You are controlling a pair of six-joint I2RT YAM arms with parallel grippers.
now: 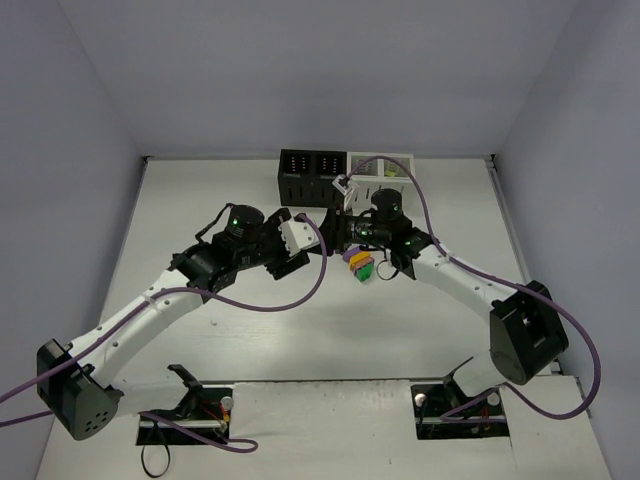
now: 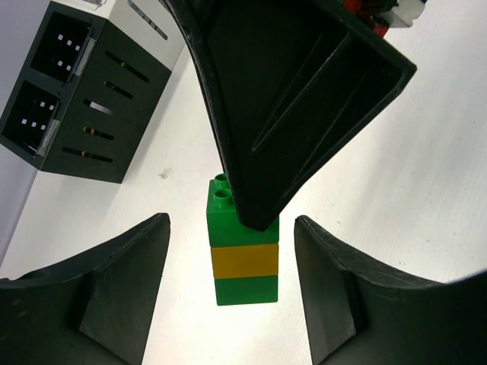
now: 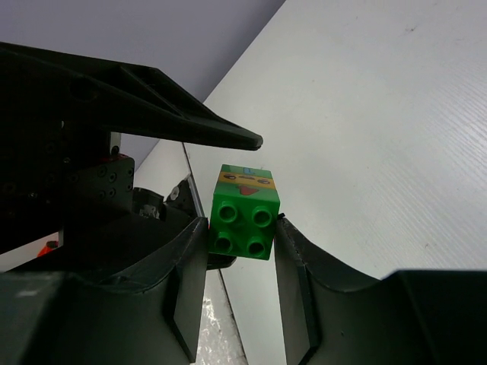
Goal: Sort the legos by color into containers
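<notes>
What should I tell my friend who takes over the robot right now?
Right gripper: shut on the green-and-yellow lego stack, holding it up.
Left gripper: open, one finger on each side of that stack, not touching it.
Containers: in a row at the far edge of the table, behind both arms.
Done: cannot tell what is already sorted.
Left: the stack's bricks are joined; pull them apart, then drop each in its colour's container.

A stack [image 3: 245, 217] of three bricks, green, yellow, green, is pinched between the right gripper's [image 3: 241, 228] fingers, studs toward its camera. It also sits in the left gripper's [image 2: 230, 236] gap, touching neither finger. A purple, orange and green clump [image 1: 358, 263] shows just beside the right gripper. Slotted black bins [image 2: 84, 99], joined to white bins [image 1: 380, 170], stand ahead of the left gripper.
</notes>
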